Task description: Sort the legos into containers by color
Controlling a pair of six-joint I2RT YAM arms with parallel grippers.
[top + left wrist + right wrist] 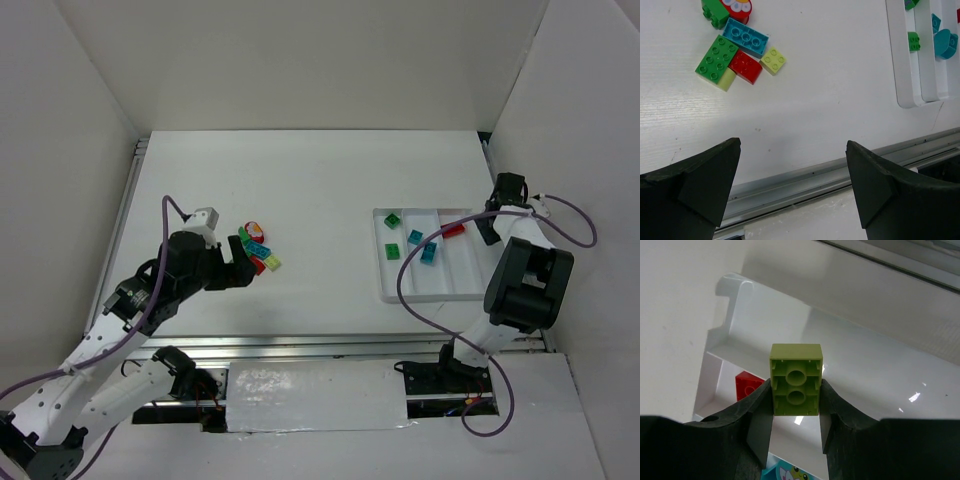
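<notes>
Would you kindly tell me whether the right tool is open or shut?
Shut: the right tool clamps a yellow-green brick by both sides, over the white tray.

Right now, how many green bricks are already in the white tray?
2, both in the tray's leftmost compartment: one green brick at its far end, another near its middle. The right arm covers the tray's right edge, so more may hide.

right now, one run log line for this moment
right end effector: shut on yellow-green lego, over tray | left end effector: open, empty | loose legos: on table
</notes>
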